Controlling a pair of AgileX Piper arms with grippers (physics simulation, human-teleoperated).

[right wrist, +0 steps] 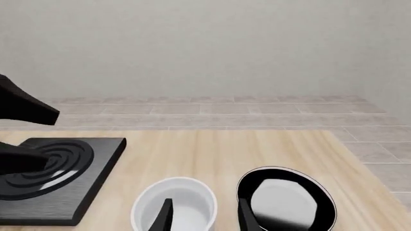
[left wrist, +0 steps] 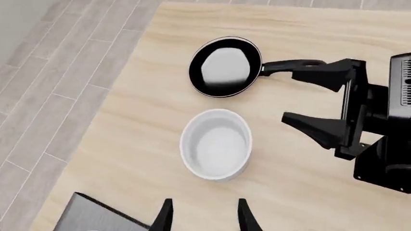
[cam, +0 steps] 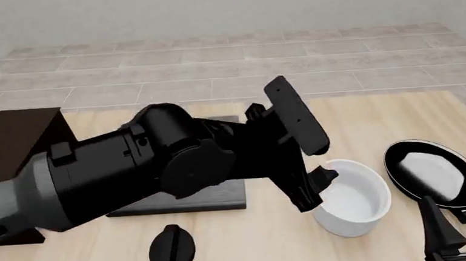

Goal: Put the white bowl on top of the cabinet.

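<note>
1. Left arm [cam: 138, 166], nearest, masks most of the stove [cam: 221, 199]; cabinet [cam: 11, 150] at far left.
2. Left gripper [cam: 311, 192] jaws open, empty, beside white bowl [cam: 353, 203] on tabletop [cam: 264, 244]; a rim strike could tip it.
3. Frying pan [cam: 434, 171]; right gripper [cam: 457, 229] open close by, collision risk.

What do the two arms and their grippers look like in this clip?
Both are matte black. The left arm is bulky, with rounded joint housings and a grey section nearer its base. The right gripper has two tapered, wedge-like black fingers on a boxy black mount. No cables or markings show.
</note>
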